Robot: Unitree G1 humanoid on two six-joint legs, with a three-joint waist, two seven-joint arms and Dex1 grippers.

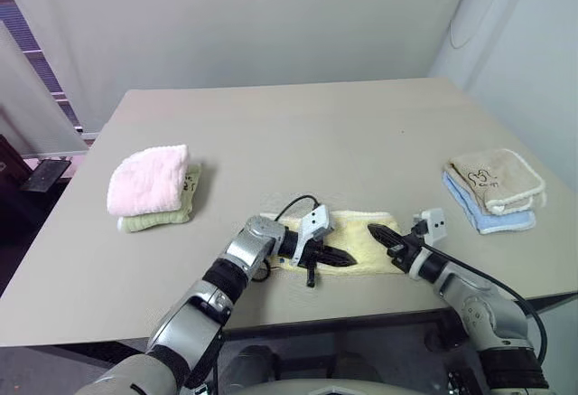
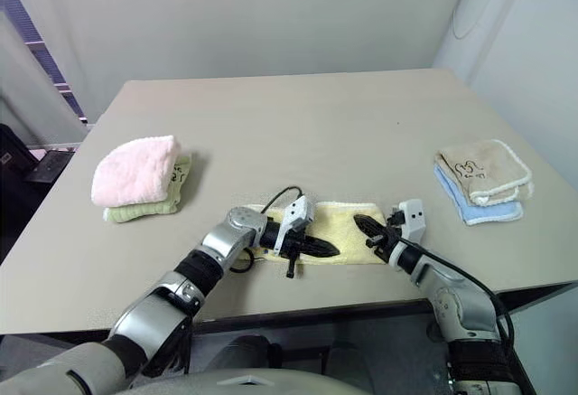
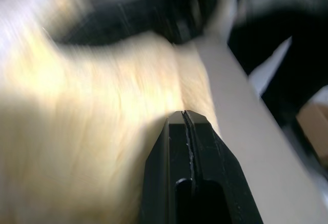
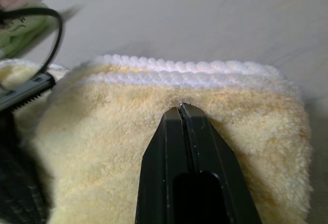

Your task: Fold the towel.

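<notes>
The table (image 1: 298, 133) held the towel (image 1: 359, 243) near its front edge. The left claw (image 1: 343, 257) and right claw (image 1: 377, 232) lay on it, both pinched shut with no cloth between. Dragging could bunch the towel or slide it off.

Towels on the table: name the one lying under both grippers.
The pale yellow towel at the table's near edge; the pink pile and beige-blue pile sit off to each side.
</notes>
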